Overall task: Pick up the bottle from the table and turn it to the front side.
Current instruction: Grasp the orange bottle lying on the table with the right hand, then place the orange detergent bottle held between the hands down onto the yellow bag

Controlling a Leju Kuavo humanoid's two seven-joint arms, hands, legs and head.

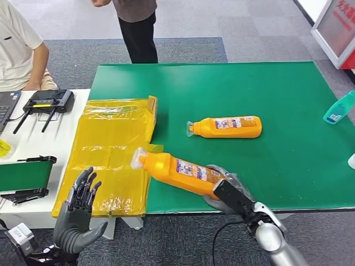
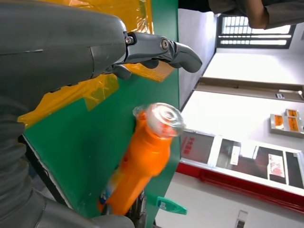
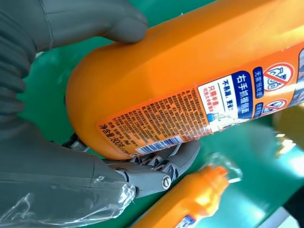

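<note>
A: Where's the bottle [image 1: 178, 169]?

B: Lifted at the worktop's [image 1: 268, 88] near edge, cap toward the yellow bags [image 1: 110, 145] on the left. The right hand [image 1: 228, 188] grips its base end, likely to leave the body free for turning.

A: And the left hand [image 1: 77, 213]?

B: Released, fingers [image 1: 86, 185] spread, waiting near the bags.

A: Anything extra from the wrists?

B: The right wrist view shows the barcode label [image 3: 157, 118] facing the camera, so probably the back. A second bottle [image 1: 226, 127] lies farther off.

The head view looks down and forward from high over the green table [image 1: 251, 88]. The left wrist camera, turned sideways, looks from further back along the table. The right wrist camera sits very near, perhaps upside down. All three share the orange bottle [image 1: 179, 172] [image 2: 139, 166] [image 3: 186, 80].
</note>
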